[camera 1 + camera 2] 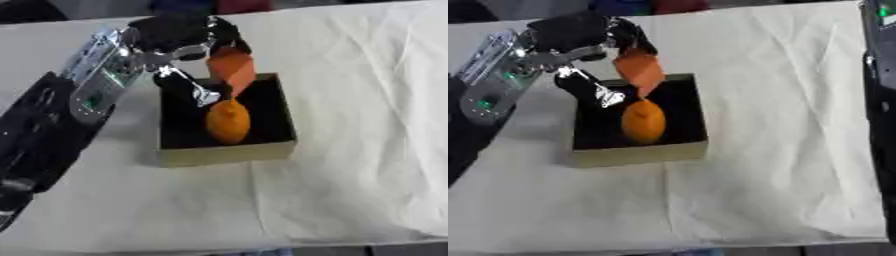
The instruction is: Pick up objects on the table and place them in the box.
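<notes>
**Orange block held over the box by the left hand**

In the left eye view, a table covered with a creased white cloth (350, 100) was seen filling most of the frame. A shallow square cardboard box with a dark inside (223, 152) was set at about the centre. Inside it, towards the near wall, a rounded orange fruit-like object (228, 121) was lying. The black and silver left arm was brought in from the lower left edge and bent across the upper left of the frame. The left hand (188, 37) was positioned in the upper middle, above the far rim of the box. Its fingers were curled around an angular orange block (231, 70), which was held tilted, its lower end pointing down into the box and ending just above the rounded orange object. Whether the two orange things were touching could not be told. One thin silver finger was extended downwards beside the block, over the dark inside of the box.

In the right eye view, the same arrangement was shown shifted towards the left of the frame. A dark strip of the right arm (881, 100) was seen along the right edge; the right hand itself was not shown.
</notes>
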Motion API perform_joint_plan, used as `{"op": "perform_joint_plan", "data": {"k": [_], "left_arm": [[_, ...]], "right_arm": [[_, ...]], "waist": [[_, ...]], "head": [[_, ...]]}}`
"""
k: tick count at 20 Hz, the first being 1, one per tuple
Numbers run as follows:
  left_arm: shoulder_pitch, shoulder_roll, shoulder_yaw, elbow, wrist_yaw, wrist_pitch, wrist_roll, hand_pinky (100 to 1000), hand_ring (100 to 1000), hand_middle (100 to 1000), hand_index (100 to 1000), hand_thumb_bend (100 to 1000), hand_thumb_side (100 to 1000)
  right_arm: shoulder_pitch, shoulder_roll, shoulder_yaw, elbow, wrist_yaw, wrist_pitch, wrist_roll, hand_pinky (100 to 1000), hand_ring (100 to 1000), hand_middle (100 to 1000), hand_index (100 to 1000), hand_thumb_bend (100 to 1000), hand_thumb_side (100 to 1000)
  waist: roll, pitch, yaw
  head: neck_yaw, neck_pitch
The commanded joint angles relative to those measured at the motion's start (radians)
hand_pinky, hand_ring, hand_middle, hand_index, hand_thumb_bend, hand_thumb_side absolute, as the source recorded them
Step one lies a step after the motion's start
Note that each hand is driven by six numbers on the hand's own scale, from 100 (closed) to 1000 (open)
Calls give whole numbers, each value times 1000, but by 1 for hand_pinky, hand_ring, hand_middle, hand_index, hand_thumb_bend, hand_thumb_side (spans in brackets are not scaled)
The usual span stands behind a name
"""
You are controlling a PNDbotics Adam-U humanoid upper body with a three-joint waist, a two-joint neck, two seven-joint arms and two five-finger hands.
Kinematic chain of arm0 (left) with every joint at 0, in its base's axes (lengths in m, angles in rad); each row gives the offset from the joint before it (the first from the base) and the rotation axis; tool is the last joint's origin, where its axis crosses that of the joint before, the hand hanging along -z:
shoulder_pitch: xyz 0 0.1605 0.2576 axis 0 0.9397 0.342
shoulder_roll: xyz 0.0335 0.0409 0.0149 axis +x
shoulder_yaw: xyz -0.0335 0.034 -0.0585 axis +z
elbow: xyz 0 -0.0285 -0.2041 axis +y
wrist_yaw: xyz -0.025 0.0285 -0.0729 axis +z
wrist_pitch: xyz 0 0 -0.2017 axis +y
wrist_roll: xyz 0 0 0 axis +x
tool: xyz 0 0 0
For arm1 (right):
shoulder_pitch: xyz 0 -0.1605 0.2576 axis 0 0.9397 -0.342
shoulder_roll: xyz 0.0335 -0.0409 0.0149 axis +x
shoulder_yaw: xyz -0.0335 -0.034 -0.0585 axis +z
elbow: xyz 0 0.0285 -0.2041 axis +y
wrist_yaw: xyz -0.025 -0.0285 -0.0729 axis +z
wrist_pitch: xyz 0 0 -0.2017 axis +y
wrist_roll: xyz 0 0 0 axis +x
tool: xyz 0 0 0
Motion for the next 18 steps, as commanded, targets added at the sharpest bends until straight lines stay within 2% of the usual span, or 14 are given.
{"op": "perform_joint_plan", "data": {"k": [1, 8, 16, 17, 18], "left_arm": [[-7, -5, -8, 23, -32, -23, 7, 645, 543, 604, 719, 100, 338], [3, -18, -15, 81, -94, -52, 28, 662, 557, 617, 735, 100, 320], [5, -3, -1, 38, -113, -47, 63, 659, 554, 618, 733, 100, 304], [5, 2, 2, 22, -114, -44, 65, 660, 556, 620, 736, 100, 307], [6, 6, 4, 9, -114, -43, 60, 667, 576, 649, 761, 100, 362]], "right_arm": [[-14, -22, -14, -24, -5, 6, -3, 800, 652, 646, 700, 111, 783], [-8, -24, -19, -29, -12, 9, -1, 802, 651, 645, 701, 107, 785], [2, -24, -23, -32, -12, 12, 0, 802, 651, 644, 700, 105, 785], [3, -23, -22, -33, -12, 12, 0, 802, 651, 644, 699, 105, 785], [4, -23, -22, -33, -11, 12, 1, 802, 651, 643, 699, 106, 785]], "waist": [[-3, -14, -2], [-2, -11, -7], [0, -18, -6], [1, -19, -6], [1, -20, -5]], "head": [[4, -3], [5, -12], [6, -16], [6, -16], [6, -16]]}}
